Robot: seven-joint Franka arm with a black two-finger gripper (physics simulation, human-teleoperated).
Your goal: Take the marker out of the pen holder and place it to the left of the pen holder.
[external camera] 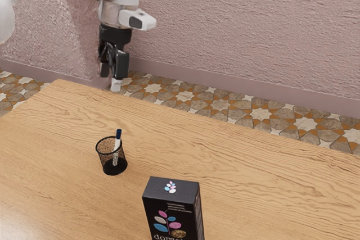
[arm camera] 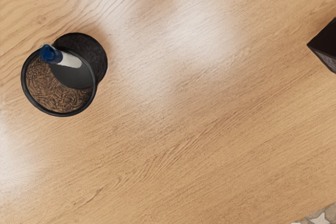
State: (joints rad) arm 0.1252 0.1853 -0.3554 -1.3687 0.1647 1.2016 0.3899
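So yeah, marker (external camera: 117, 144) is leaning almost upright in the pen holder (external camera: 106, 159), blue end (external camera: 118, 132) pointing up, jaws hanging apart.

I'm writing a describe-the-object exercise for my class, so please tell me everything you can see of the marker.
The marker has a dark blue cap and a white barrel; both look like smooth plastic. It stands cap end up, slightly tilted, inside the black mesh pen holder on the table. The cap rises above the rim, and the lower barrel is seen through the mesh. It appears to lean on the holder's rim. Nothing grips it. Its lower tip can't be made out.
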